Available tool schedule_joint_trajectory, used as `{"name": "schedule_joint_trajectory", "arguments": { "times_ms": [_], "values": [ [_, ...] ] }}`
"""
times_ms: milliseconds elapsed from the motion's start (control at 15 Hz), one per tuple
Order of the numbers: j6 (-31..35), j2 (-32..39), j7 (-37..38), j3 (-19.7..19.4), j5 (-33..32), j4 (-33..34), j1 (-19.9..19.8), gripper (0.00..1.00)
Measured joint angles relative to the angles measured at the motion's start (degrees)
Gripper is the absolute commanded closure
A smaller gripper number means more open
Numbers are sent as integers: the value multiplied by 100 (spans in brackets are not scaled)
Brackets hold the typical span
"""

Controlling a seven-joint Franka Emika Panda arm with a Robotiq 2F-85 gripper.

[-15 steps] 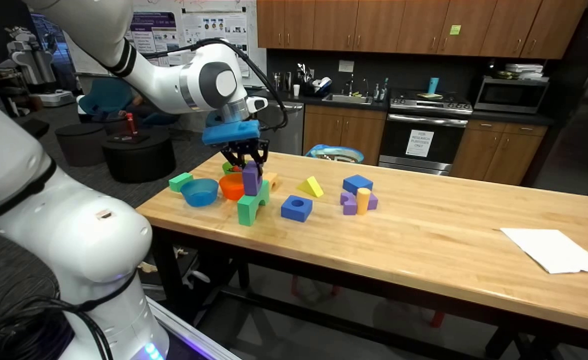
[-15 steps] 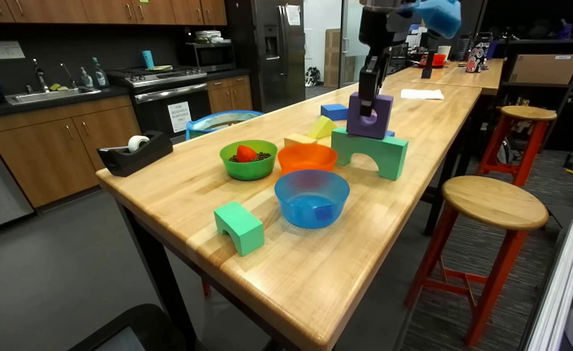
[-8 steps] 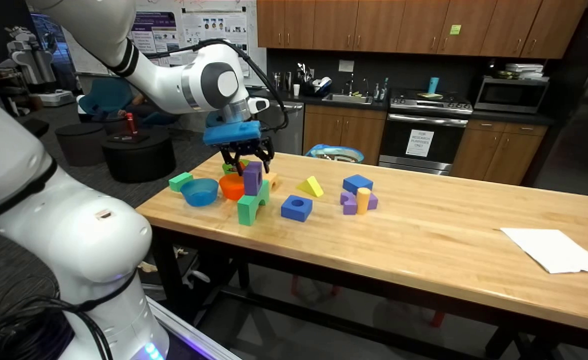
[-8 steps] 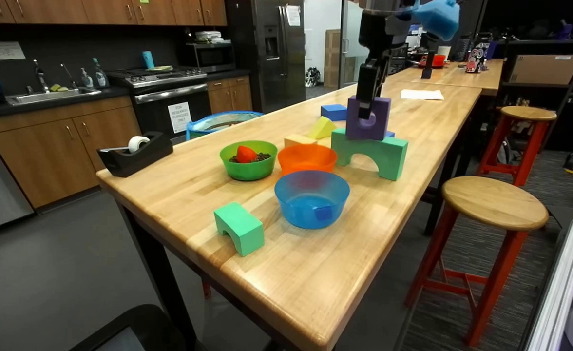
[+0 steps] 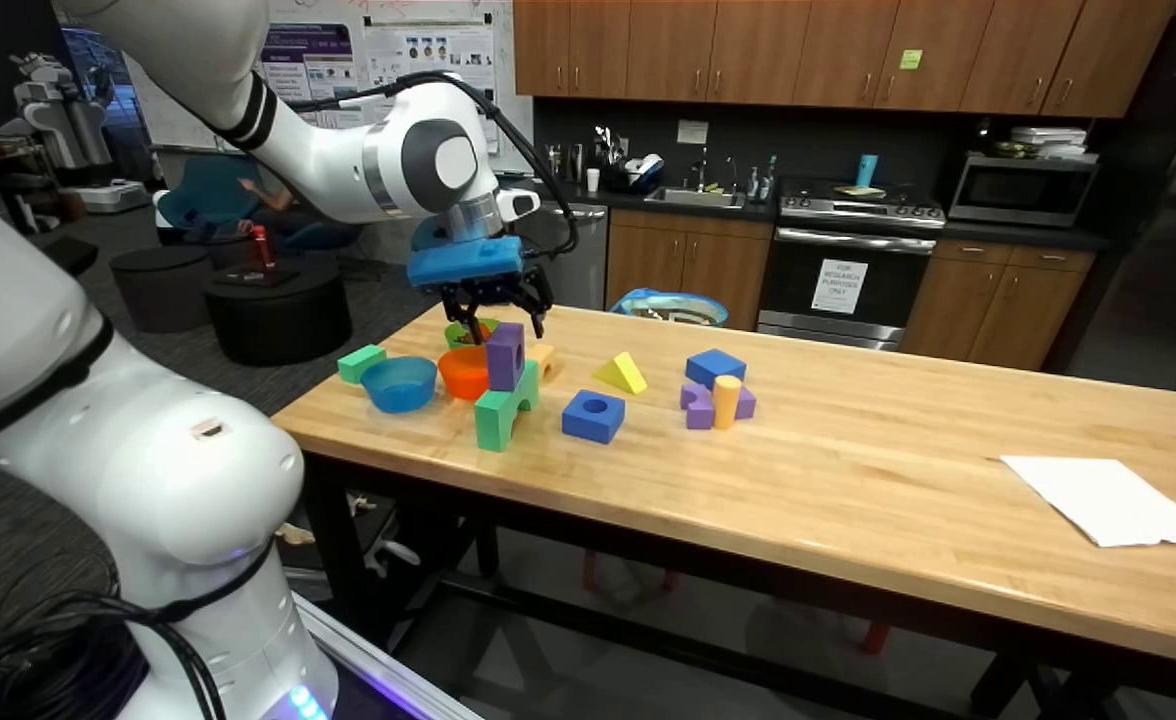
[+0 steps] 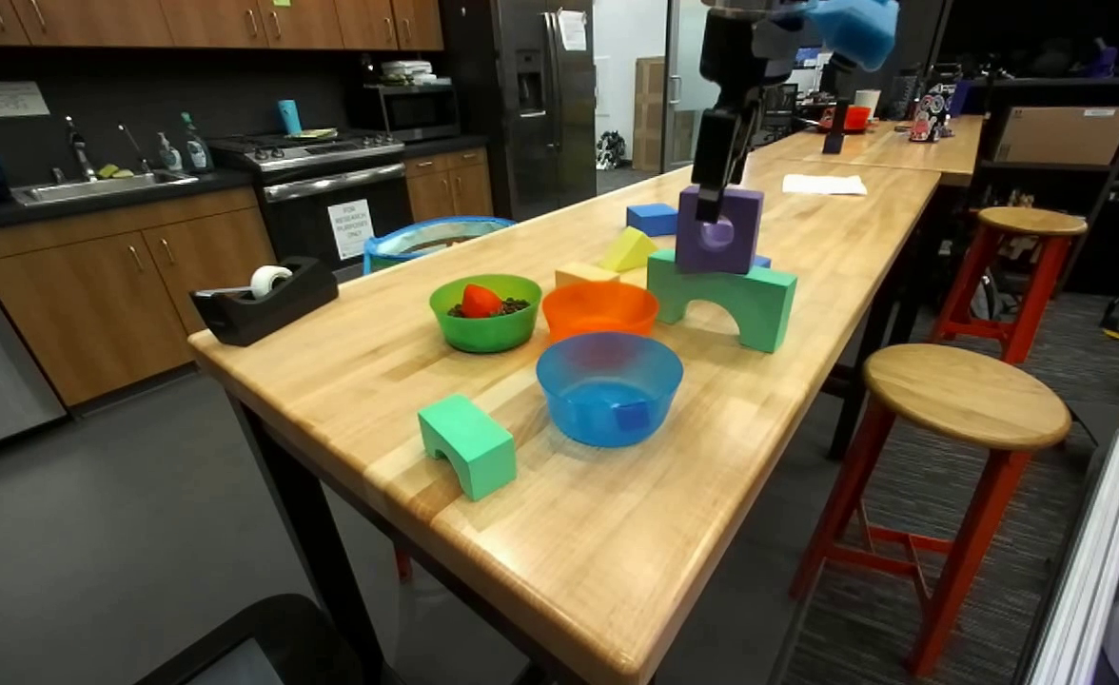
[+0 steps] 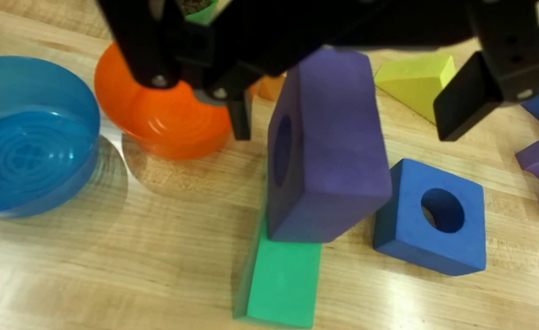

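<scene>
A: Where does the purple, square-faced, round-holed block (image 7: 331, 151) stand?
B: Upright atop a large green arch block (image 6: 769, 295), near one long edge of the wooden tabletop (image 5: 898, 450); its hole faces the nearer short edge, its top's long axis running across the tabletop.
A: And the black pincer (image 7: 344, 133)?
B: Straddling the block's top, jaws parted, gripping nothing.
A: The count?
B: One blue plastic bowl (image 6: 583, 404), one orange plastic bowl (image 6: 600, 319), one green plastic bowl (image 6: 488, 335): three. A small green arch block (image 6: 469, 447) makes two green arches. One holed blue block (image 7: 434, 250), one farther blue block (image 5: 717, 368). One yellow wedge (image 7: 414, 82).
</scene>
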Motion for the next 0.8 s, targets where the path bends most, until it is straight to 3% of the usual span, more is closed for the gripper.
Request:
{"name": "schedule_joint_trajectory", "arguments": {
  "times_ms": [467,800],
  "values": [
    [-22,-426,-180,-118,74,-28,9,0],
    [-135,-749,-595,-425,304,-40,16,0]
  ]
}}
